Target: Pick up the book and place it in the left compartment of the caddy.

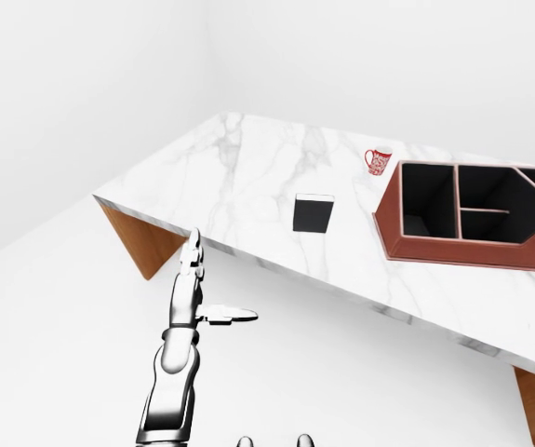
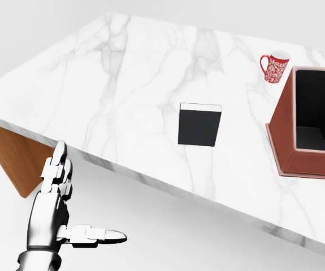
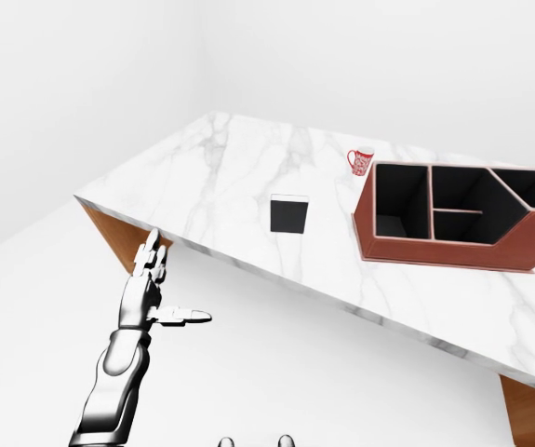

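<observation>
White marble surface [image 1: 248,177] in the left-eye view: the black book [image 1: 313,213] stands upright near its lower edge, left of the reddish-brown caddy [image 1: 434,250], with a red patterned mug [image 1: 377,161] above. Head view: the left robot hand [image 2: 57,209] hangs below the surface edge, fingers together, thumb out to the side, holding nothing. Right-eye view: the caddy's left compartment [image 3: 400,201] sits empty; the right robot hand isn't visible.

text: none legible | mug [image 2: 274,67]: white pattern on red, no letters | book [image 2: 199,125]: plain black cover
</observation>
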Controlling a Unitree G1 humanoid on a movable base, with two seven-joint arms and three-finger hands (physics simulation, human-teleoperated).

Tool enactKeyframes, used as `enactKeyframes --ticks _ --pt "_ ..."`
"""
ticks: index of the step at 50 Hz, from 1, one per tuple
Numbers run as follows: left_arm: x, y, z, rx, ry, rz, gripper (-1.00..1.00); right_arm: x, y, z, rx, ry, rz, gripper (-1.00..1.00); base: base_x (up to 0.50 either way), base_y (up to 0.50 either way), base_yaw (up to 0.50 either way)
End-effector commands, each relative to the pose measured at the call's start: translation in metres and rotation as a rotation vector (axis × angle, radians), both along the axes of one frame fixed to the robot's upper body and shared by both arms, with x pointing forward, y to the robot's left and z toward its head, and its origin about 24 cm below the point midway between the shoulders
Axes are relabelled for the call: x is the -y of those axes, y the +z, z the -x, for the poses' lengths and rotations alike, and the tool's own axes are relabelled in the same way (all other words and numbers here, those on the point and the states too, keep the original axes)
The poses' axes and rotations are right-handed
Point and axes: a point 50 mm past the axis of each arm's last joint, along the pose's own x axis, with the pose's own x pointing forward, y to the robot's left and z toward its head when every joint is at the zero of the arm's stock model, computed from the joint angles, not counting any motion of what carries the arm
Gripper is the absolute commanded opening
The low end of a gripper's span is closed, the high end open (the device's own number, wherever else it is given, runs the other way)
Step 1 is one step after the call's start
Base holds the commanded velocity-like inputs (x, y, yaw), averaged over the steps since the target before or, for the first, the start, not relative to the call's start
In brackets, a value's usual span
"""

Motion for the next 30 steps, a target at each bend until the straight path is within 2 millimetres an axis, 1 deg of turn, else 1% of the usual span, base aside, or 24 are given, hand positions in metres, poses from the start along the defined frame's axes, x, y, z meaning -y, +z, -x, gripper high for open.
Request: enactKeyframes --ticks 1,4,6,14,19,30 --pt "0.0004 -0.0003 0.0001 -0.001 -0.001 -0.003 1.00 0.0001 -0.0015 -0.0004 -0.004 0.004 -0.002 1.00 0.11 -0.23 0.00" --pt "0.0009 0.0021 0.0011 0.010 0.000 -0.004 1.00 -0.0001 0.0001 0.0002 0.000 0.002 0.002 1.00 0.11 -0.23 0.00" --pt "0.0002 -0.0016 -0.0004 -0.007 0.002 -0.006 1.00 -0.0003 0.0007 0.0006 0.001 0.000 0.004 1.00 0.11 -0.22 0.00" --pt "-0.0011 -0.0042 -0.0012 -0.017 0.015 -0.020 1.00 0.0003 -0.0014 -0.0004 -0.002 0.000 -0.004 1.00 0.11 -0.22 0.00" --pt "0.0003 -0.0023 0.0005 -0.009 0.010 -0.025 1.00 -0.0003 0.0008 0.0008 0.002 -0.002 0.002 1.00 0.11 -0.23 0.00" --pt "0.0002 -0.0045 -0.0007 -0.019 0.003 -0.018 1.00 -0.0002 -0.0003 -0.0002 -0.002 0.001 0.001 1.00 0.11 -0.23 0.00"
